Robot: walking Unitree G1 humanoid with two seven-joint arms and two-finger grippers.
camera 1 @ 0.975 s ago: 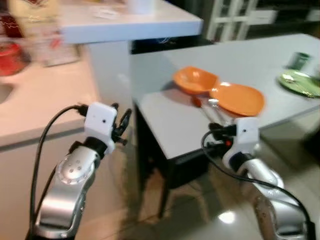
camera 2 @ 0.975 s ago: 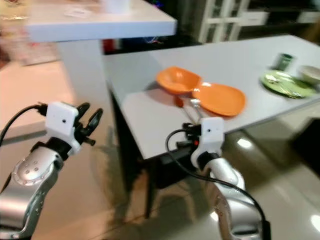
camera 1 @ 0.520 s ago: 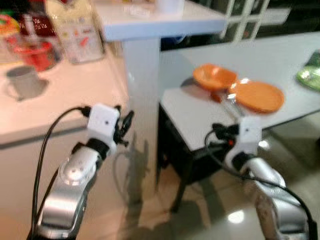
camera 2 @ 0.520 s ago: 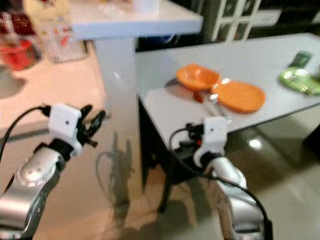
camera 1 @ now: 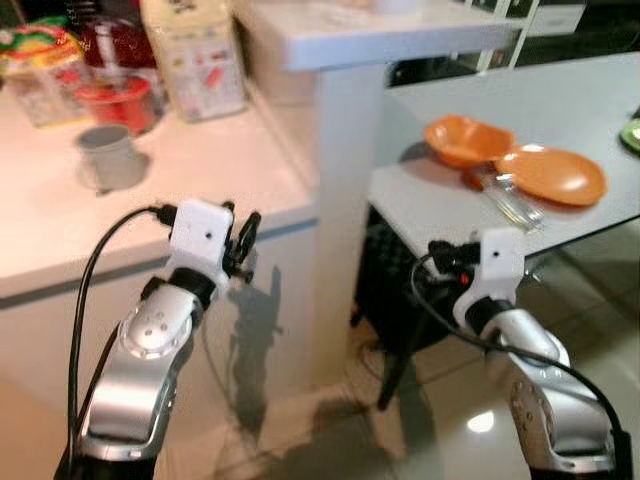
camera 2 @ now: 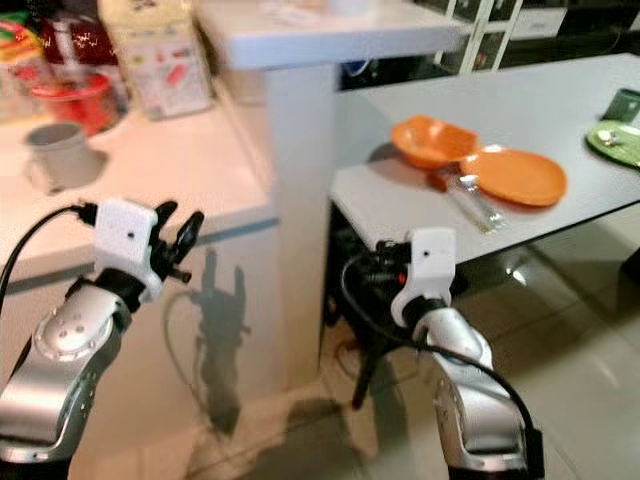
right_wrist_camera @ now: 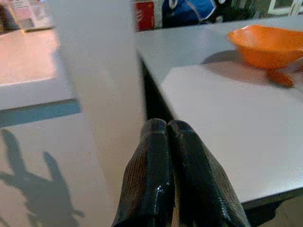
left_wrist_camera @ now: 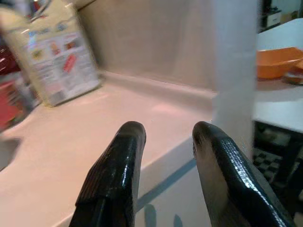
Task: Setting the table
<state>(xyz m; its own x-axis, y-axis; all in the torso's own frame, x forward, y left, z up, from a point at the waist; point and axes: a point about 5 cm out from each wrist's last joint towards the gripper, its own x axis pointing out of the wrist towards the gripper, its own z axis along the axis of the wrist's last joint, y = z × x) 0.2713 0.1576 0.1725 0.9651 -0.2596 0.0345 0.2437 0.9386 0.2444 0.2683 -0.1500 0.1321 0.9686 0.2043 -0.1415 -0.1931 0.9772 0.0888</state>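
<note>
While the head camera has swung toward the robot's left since a second ago, the things themselves lie as they did — the orange pair simply sits farther toward the right edge of the picture, and more of the pale kitchen surface (camera 1: 150,190) has come into sight.

The left hand (camera 1: 240,245) hangs in front of that surface's edge, its two black fingers (left_wrist_camera: 118,165) apart with nothing between them. The right hand (right_wrist_camera: 165,142) is held low before the corner of the grey dining surface (camera 2: 420,210), fingers pressed together and empty.

On the grey surface near its corner sits an orange bowl (camera 2: 432,142), deep and glossy, and touching it on the robot's right an orange plate (camera 2: 512,176), shallow and oval-looking from this angle. Just in front of them, between bowl and plate, lie clear-looking pieces of cutlery (camera 2: 478,203) beside an orange spoon head — how many I cannot tell. Farther right a green plate (camera 2: 615,140) and a dark green cup (camera 2: 625,103) stand at the picture's edge.

On the kitchen surface stand a grey mug (camera 1: 108,158), a red container (camera 1: 118,100) and a cream-coloured carton (camera 1: 195,55). A white pillar (camera 1: 340,200) rises between the two surfaces.
</note>
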